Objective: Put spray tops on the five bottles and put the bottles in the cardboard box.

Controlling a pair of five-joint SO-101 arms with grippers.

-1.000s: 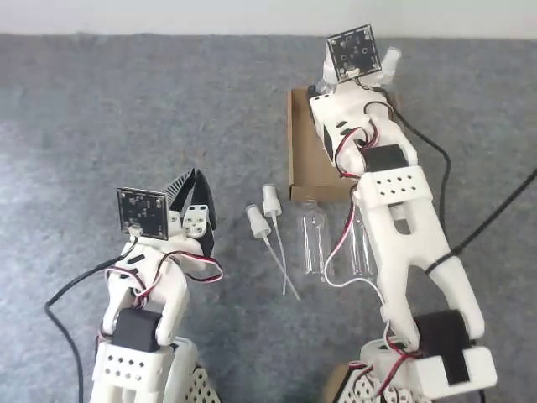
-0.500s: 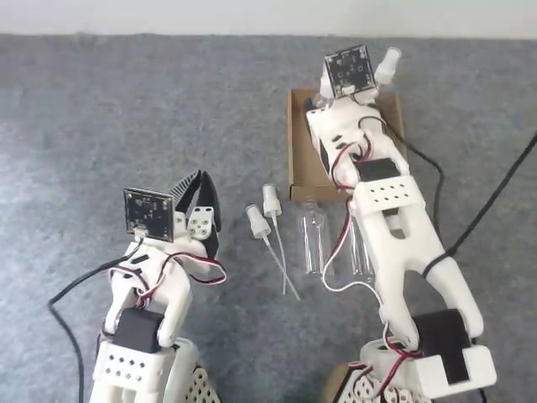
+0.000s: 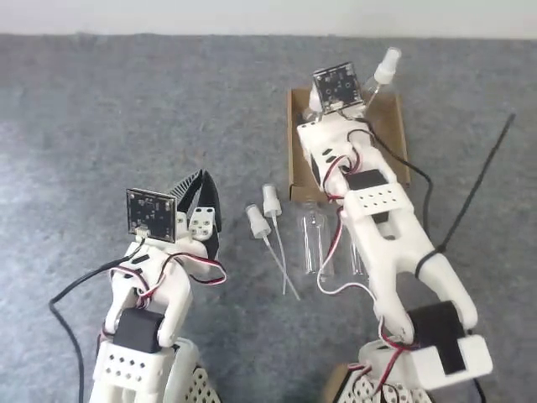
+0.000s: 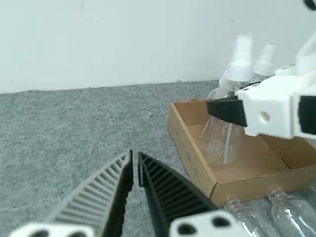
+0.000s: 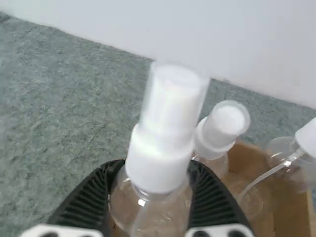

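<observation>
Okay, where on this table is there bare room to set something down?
The grey carpet is bare left of the brown cardboard box, beyond the left gripper. It's crowded right of that gripper: two white spray tops and two clear uncapped bottles lie before the box.

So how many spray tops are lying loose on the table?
2. One top lies nearer the left gripper, the other top beside it, nearer the box. The right arm might hide more.
</observation>
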